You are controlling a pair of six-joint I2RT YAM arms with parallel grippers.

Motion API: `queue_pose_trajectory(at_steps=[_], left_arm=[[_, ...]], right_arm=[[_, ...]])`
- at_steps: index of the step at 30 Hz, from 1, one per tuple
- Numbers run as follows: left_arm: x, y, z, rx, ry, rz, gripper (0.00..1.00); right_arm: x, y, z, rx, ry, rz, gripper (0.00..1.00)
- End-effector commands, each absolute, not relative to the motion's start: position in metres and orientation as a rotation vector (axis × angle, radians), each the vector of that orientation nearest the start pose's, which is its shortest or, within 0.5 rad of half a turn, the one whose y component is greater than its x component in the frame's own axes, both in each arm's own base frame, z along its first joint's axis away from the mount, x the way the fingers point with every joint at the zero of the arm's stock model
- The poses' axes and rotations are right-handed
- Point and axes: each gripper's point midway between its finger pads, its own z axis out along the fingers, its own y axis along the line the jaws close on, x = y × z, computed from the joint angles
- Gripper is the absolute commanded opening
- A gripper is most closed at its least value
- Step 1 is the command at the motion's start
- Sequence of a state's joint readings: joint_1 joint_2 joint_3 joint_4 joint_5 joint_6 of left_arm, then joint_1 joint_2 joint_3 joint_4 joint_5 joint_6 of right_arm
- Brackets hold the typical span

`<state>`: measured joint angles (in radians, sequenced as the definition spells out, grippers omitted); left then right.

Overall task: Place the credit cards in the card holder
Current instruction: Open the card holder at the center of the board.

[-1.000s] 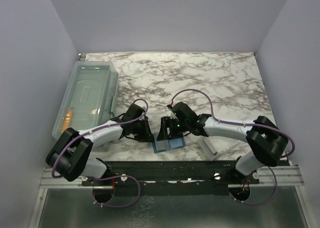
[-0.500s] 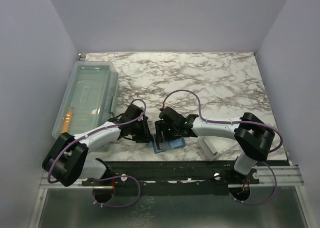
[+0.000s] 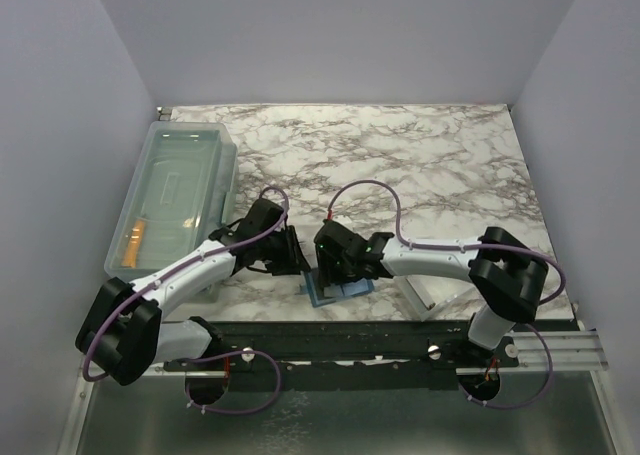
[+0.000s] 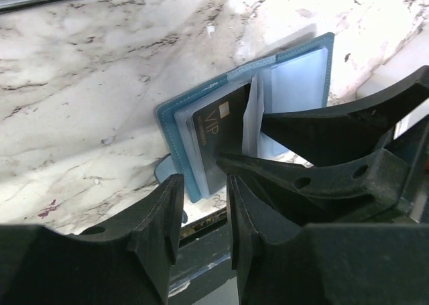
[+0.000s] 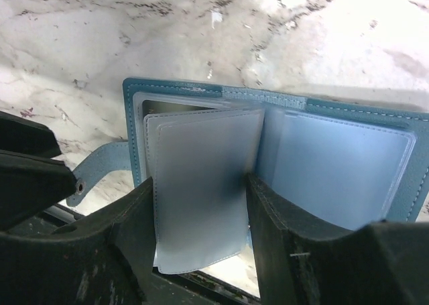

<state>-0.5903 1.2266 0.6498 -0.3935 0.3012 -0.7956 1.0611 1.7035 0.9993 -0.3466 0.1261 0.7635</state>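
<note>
At bench near edge: your right claw spread astride a clear sleeve of the open card holder; left claw slightly parted, empty.

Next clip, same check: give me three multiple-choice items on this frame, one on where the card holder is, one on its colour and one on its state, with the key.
1. Where does the card holder lie?
A. On the table by its near edge, between the left gripper and the right gripper.
B. At the table's far edge.
C. Lifted off the table.

2. What colour is its cover?
A. Red.
B. Yellow.
C. Teal-blue.

3. What state is it in?
A. Snapped shut.
B. Open, with its clear sleeves showing.
C. Folded, standing on edge.

Key:
1 A, the top view shows it between both grippers.
2 C, both wrist views show the teal border.
3 B, both halves lie spread.
</note>
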Motion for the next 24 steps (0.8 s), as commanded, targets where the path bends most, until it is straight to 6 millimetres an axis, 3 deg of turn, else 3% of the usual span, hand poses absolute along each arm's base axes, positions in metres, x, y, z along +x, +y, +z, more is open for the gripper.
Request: queue_pose_trajectory(at_steps=[1, 10, 15, 24], left_arm=[[0.187, -0.235, 0.097, -0.083, 2.694, -0.977, 0.38], [0.187, -0.258, 0.092, -0.082, 2.712, -1.141, 0.35], [0.185, -0.259, 0.069, -0.092, 2.767, -1.122, 0.26], [0.182, -0.253, 0.03, -0.09, 2.851, -1.033, 0.19]], right_arm=[[0.173, 0.327, 0.031, -0.311, 2.653, 0.49, 0.53], [0.173, 0.328, 0.032, -0.307, 2.647, 0.515, 0.53], [0.172, 0.331, 0.039, -0.307, 2.628, 0.55, 0.54], [0.171, 0.32, 0.04, -0.29, 2.641, 0.501, 0.6]])
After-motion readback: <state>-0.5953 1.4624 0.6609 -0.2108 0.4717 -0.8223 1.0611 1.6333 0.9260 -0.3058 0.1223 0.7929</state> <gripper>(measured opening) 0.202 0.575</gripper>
